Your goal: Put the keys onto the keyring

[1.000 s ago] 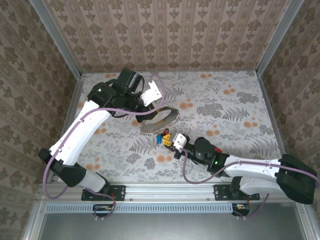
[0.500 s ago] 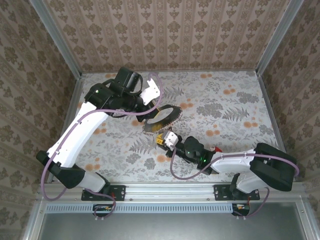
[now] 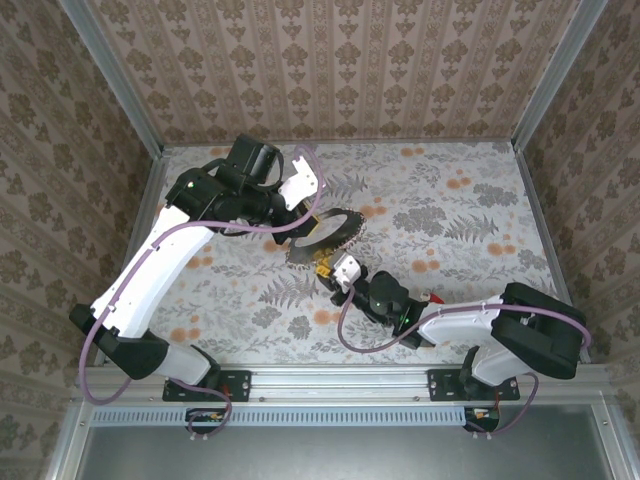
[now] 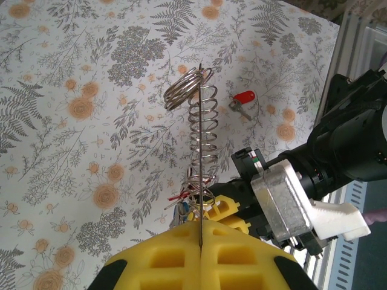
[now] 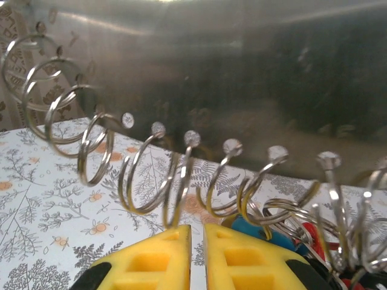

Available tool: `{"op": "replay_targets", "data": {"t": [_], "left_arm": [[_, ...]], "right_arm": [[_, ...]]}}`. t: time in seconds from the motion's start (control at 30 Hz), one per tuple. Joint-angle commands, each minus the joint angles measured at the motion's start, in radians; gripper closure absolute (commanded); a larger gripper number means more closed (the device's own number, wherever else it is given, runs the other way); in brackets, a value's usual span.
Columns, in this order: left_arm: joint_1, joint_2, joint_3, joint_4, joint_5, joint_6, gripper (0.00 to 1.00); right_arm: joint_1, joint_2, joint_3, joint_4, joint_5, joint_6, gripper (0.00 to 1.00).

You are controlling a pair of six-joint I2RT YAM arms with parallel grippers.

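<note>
The keyring (image 3: pixel 328 232) being held on edge by the left gripper.
The left gripper (image 4: pixel 199 232) is clamping the keyring's thin band, jaws fully closed. The right gripper (image 5: pixel 197 234), jaws almost touching, is sitting against its wire loops (image 5: pixel 142 190) beside blue and red keys (image 5: pixel 254 228); it is holding nothing. Another red key (image 4: pixel 243 97) is lying on the table (image 4: pixel 66 66).

Keyring (image 3: pixel 330 232) on edge, at the middle of the table (image 3: pixel 460 200).
Its far-left rim sits in the left gripper (image 3: pixel 308 222), which reaches in from behind. The right gripper (image 3: pixel 330 270) is just in front of the near rim, with a bunch of keys (image 5: pixel 254 228) right beside it. One lone key (image 4: pixel 243 98) lies flat on the table further right, well apart from the ring.
</note>
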Motion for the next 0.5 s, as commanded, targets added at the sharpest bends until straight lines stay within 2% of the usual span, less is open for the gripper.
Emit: {"op": "replay_targets", "data": {"t": [0.0,0.47], "left_arm": [[-0.004,-0.037,-0.006,0.027,0.026,-0.015,1.00],[-0.003,-0.040,-0.017,0.050,0.024,-0.030,1.00]], "right_arm": [[-0.011,-0.028,-0.024,0.052,0.035,0.035,0.84],[-0.020,-0.091,-0.050,0.042,-0.020,0.028,0.81]]}}
